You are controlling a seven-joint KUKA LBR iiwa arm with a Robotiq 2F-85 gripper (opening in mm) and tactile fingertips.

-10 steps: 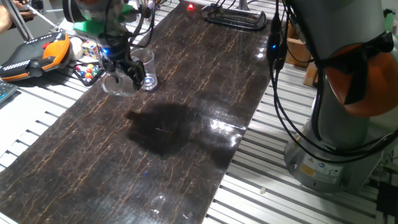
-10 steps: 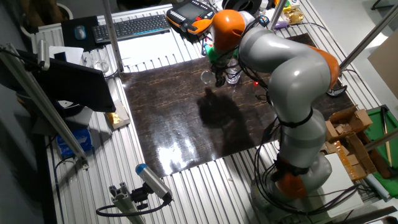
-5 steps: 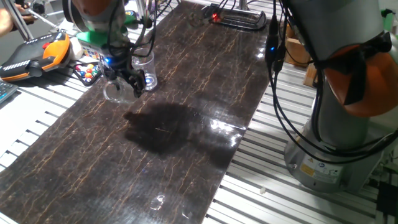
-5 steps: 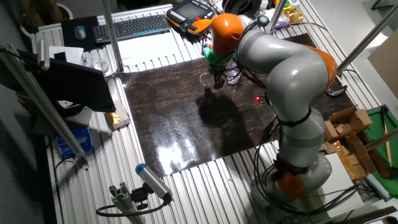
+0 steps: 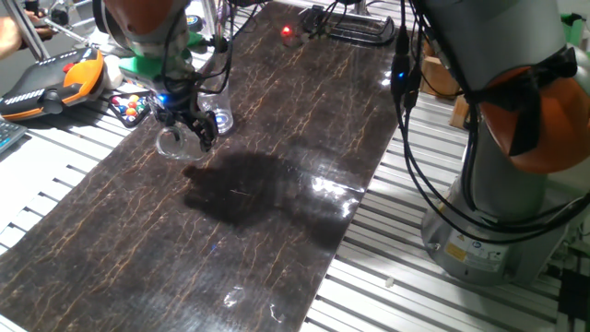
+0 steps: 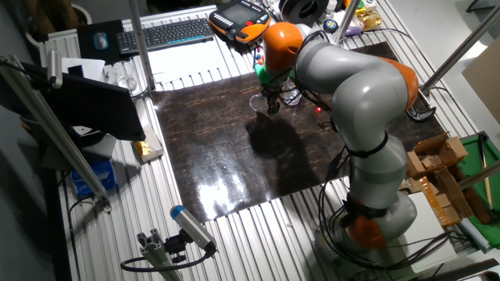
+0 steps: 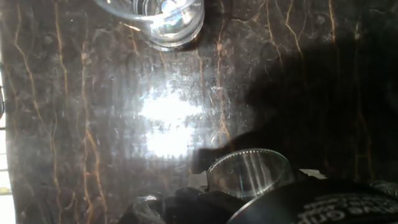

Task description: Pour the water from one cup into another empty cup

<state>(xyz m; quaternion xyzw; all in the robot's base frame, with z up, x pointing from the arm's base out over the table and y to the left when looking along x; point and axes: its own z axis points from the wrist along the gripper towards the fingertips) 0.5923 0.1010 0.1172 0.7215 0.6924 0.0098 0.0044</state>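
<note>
My gripper point(image 5: 189, 132) is shut on one cup point(image 5: 171, 143), a short squat clear glass held just over the dark mat at its far left. In the other fixed view, the same cup point(image 6: 257, 101) shows left of the gripper point(image 6: 271, 107). The hand view shows its round rim point(image 7: 249, 169) close against the dark fingers at the bottom. Another empty cup point(image 5: 218, 108), taller and thin-walled, stands upright on the mat just behind and to the right of the gripper. That taller cup point(image 7: 163, 17) sits at the top edge of the hand view. I cannot make out any water.
A dark marbled mat point(image 5: 277, 184) covers the slatted aluminium table. An orange teach pendant point(image 5: 55, 78) and small coloured objects point(image 5: 132, 106) lie left of the mat. At the mat's far end is a black wire rack point(image 5: 355, 28). The arm's base point(image 5: 489, 231) stands at the right.
The gripper and the short glass have moved together a little down toward the mat; the taller cup has stayed in place.
</note>
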